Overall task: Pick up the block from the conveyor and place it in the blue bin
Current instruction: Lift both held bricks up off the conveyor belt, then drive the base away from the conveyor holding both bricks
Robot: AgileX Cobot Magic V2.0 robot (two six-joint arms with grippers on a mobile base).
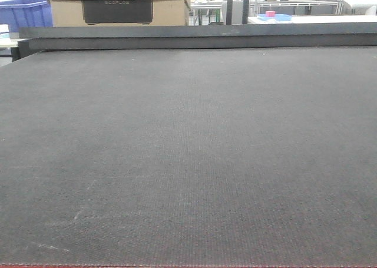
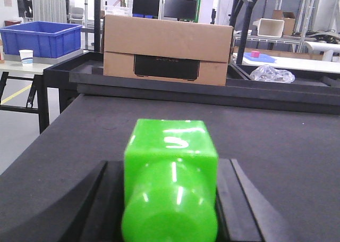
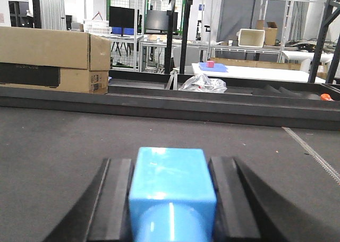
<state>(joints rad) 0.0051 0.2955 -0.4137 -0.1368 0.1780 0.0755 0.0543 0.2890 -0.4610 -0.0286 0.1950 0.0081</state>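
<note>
Left wrist-mounted: clamping green block [image 2: 170, 141] in left gripper [image 2: 170, 167]; right gripper [image 3: 171, 162] likewise clamping blue block [image 3: 170, 181]; blue bin [image 2: 40, 37], upper left, unreached.

Matt woven conveyor [image 1: 188, 150]; glossy, probably plastic green block [image 2: 170, 157] and blue block [image 3: 170, 178].

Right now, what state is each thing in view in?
Bright green plastic block: clamped in left gripper.
Light blue plastic block: clamped in right gripper.
Dark grey woven conveyor belt: flat, scuffed; running or stopped, cannot tell.
Blue plastic bin: upright, open-topped, contents hidden.
Brown cardboard box: closed.
</note>
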